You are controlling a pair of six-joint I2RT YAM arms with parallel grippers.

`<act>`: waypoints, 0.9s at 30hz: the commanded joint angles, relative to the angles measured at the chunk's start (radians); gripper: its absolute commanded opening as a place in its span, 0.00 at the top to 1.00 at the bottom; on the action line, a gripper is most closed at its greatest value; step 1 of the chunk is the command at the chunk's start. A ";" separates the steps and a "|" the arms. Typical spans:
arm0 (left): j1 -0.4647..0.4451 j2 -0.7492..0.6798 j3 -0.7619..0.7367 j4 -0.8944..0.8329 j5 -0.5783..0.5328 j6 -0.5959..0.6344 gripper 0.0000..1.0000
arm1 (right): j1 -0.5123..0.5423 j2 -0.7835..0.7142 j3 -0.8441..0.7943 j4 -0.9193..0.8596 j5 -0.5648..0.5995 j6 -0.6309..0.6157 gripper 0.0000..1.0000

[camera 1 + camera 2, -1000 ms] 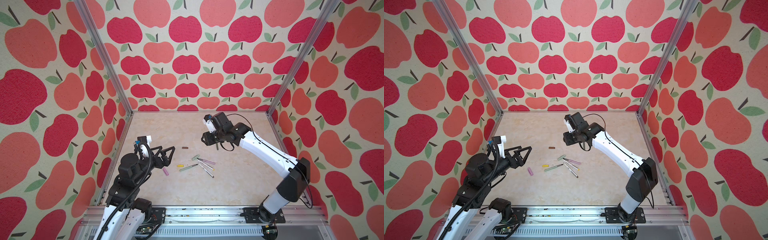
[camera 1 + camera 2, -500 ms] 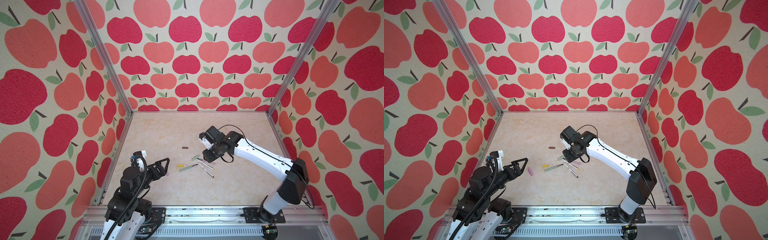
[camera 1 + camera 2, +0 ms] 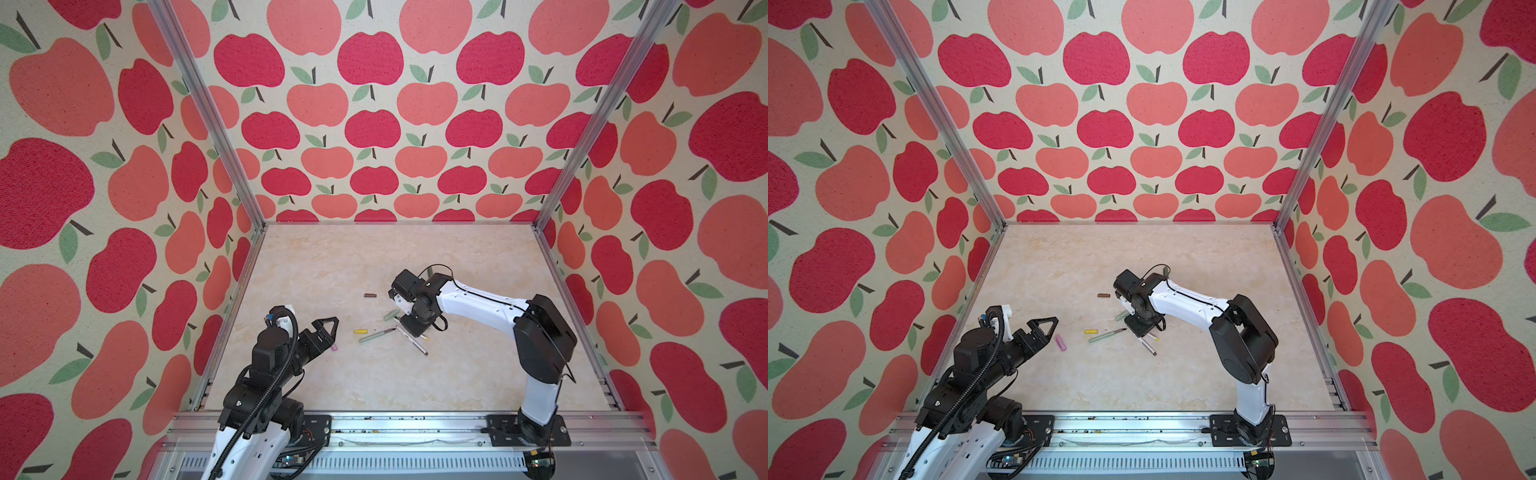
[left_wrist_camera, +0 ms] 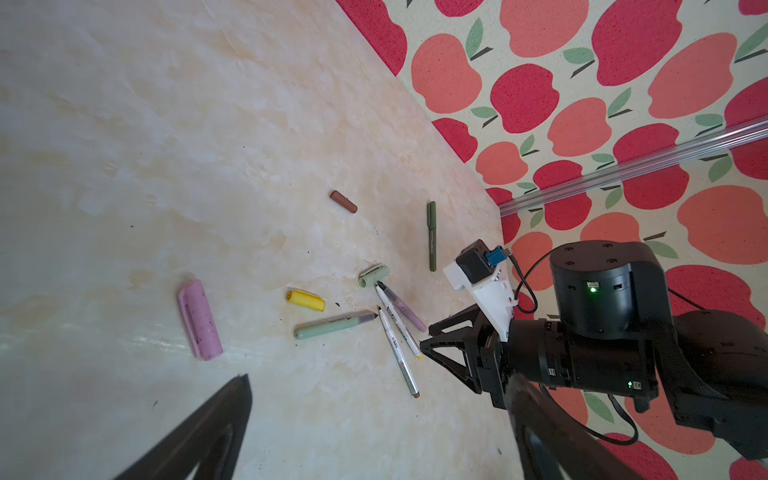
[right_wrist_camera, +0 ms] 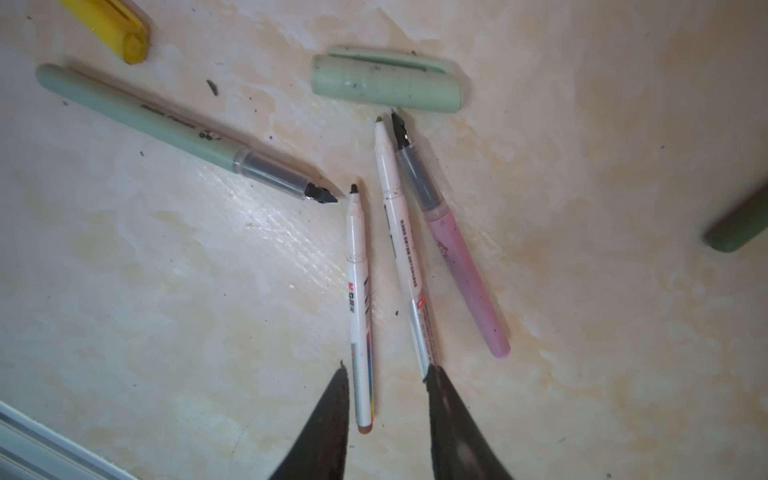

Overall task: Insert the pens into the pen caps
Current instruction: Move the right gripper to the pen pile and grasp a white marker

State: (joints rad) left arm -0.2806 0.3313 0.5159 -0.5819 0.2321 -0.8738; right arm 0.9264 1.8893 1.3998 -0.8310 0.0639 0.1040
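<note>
The table carries everything. The right gripper hovers above the pens with its jaws partly open, gripping nothing. One white pen ends below, between its fingers, the second white pen runs under one finger, and the pink pen lies just beside. The left gripper gapes wide and is empty, with the pink cap just ahead.
</note>
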 commanded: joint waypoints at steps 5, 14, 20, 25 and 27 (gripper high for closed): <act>0.005 0.080 -0.007 0.096 -0.001 -0.006 0.02 | -0.023 0.103 0.022 0.040 0.002 -0.069 0.66; 0.012 0.137 -0.011 0.145 0.011 0.003 0.01 | -0.026 0.152 0.032 0.058 -0.028 -0.070 0.69; 0.021 0.165 -0.018 0.179 0.026 0.009 0.01 | -0.010 0.197 0.066 0.060 -0.042 -0.076 0.70; 0.025 0.172 -0.020 0.193 0.035 0.009 0.01 | 0.002 0.237 0.101 0.045 -0.047 -0.084 0.74; 0.027 0.166 -0.026 0.195 0.036 0.006 0.01 | 0.005 0.248 0.112 0.037 -0.047 -0.087 0.76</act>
State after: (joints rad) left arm -0.2592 0.5037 0.5083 -0.4152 0.2516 -0.8738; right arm 0.9146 2.0727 1.5059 -0.7944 0.0525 0.0395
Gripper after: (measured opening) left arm 0.991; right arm 0.249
